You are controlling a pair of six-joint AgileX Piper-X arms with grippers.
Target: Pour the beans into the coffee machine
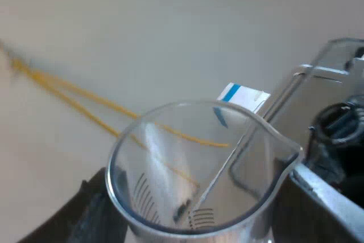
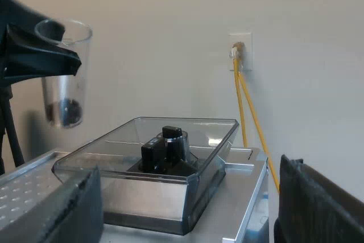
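Left gripper [image 1: 190,223] is clamped on the measuring glass [image 2: 64,78] - it's upright, beans [image 2: 64,111] sitting in the bottom, held in the air near the bean hopper [image 2: 153,157] on the espresso machine [image 2: 239,197]. Right gripper [image 2: 187,172] - fingers wide apart, holding nothing, facing the hopper.

A plain cream wall [image 2: 142,21] stands well ahead of the right claw [image 2: 190,211], evenly lit by soft light, with a faint grey shadow [image 2: 34,135] low on it toward the claw's left finger. Ahead of and above the claw, toward its right finger, a white wall socket [image 2: 239,51] takes two yellow cables [image 2: 250,112] that hang down the wall. Ahead of the left claw [image 1: 190,220], yellow cables [image 1: 68,92] cross the pale wall near a white-and-blue patch [image 1: 242,96] of uncertain kind
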